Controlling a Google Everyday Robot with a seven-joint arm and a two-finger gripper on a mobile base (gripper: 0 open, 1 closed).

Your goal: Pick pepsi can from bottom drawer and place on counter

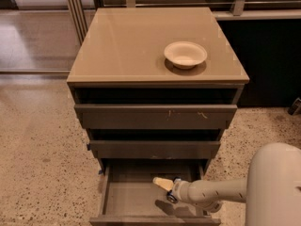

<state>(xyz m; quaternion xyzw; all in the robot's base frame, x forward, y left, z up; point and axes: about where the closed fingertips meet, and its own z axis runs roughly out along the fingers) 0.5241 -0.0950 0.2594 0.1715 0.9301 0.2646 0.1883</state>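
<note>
The bottom drawer is pulled open below the two upper drawers. My gripper reaches into it from the right, low over the drawer floor, with its cream tip pointing left. Only a small dark-blue bit of the pepsi can shows, right against the underside of the gripper; the rest is hidden by the arm. I cannot tell whether the can is held. The tan counter is the cabinet's glossy top.
A cream paper bowl sits on the right half of the counter. The two upper drawers stick out slightly above the open one. Speckled floor lies to the left, and my white arm body is at the lower right.
</note>
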